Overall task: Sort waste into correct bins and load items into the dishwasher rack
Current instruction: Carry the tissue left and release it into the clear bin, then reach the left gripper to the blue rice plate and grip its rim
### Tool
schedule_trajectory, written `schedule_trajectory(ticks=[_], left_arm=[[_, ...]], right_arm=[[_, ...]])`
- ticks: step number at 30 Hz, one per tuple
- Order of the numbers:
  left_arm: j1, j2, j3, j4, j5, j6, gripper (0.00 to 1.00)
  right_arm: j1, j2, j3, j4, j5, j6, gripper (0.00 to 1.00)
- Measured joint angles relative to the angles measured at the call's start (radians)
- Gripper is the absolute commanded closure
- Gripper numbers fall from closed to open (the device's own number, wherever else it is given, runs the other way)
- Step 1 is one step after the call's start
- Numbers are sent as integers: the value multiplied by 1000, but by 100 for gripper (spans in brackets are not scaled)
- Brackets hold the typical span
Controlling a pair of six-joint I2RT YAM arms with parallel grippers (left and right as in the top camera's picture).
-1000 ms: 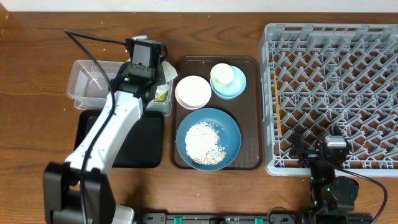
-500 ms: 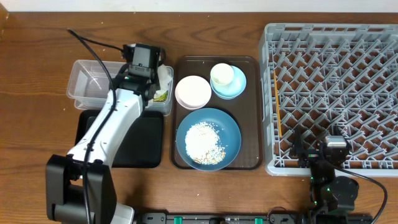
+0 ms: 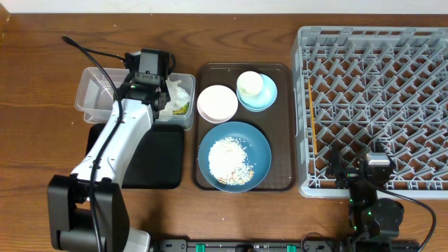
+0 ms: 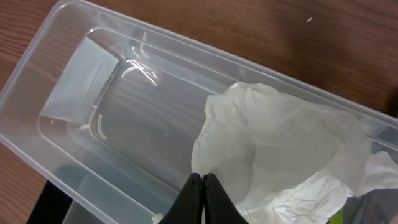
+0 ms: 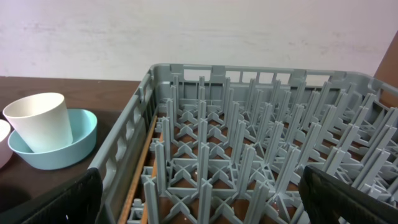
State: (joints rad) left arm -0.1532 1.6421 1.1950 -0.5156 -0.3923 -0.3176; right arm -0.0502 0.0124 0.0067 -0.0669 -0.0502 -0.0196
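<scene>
I'm hovering the left fingers [image 4: 198, 196], pressed together, over the crumpled white paper napkin [image 4: 273, 149] binned in the clear rectangular plastic tub [image 4: 74, 81]. The right fingers [image 5: 56, 202] are idling, spread wide.

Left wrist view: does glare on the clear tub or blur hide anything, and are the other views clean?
Left wrist: small bright glints on the floor of the clear tub, the table visible through it; napkin sharp; left gripper a dark, soft silhouette. Overhead: even light, soft shadows, no blur. Right wrist: dishwasher rack sharp, right gripper showing only as dark fingers at the bottom corners.
</scene>
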Motion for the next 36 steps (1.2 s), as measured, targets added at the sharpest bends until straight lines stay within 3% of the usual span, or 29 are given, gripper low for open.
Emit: schedule_trajectory(ticks=[3, 4, 5, 6, 13, 18, 21, 25, 30, 36], left_arm=[[0, 0, 0, -4, 0, 0, 91], [0, 0, 0, -5, 0, 0, 84], [0, 0, 0, -8, 0, -1, 70], [0, 0, 0, -10, 0, 2, 64], [0, 0, -1, -29, 0, -8, 64], [0, -5, -2, -35, 47, -16, 78], [1, -37, -6, -60, 163, -19, 87], [-9, -148, -7, -130, 416, -26, 88], [-134, -280, -7, -259, 616, -64, 86], [-394, -270, -7, -315, 679, -85, 77]], right_arm=[[0, 0, 0, 0, 0, 0, 1], [0, 0, 0, 0, 0, 0, 1], [0, 0, 0, 0, 0, 0, 1], [0, 0, 0, 0, 0, 0, 1], [0, 0, 0, 0, 0, 0, 1], [0, 0, 0, 0, 0, 0, 1], [0, 0, 0, 0, 0, 0, 1], [0, 0, 0, 0, 0, 0, 1], [0, 0, 0, 0, 0, 0, 1], [0, 0, 0, 0, 0, 0, 1]])
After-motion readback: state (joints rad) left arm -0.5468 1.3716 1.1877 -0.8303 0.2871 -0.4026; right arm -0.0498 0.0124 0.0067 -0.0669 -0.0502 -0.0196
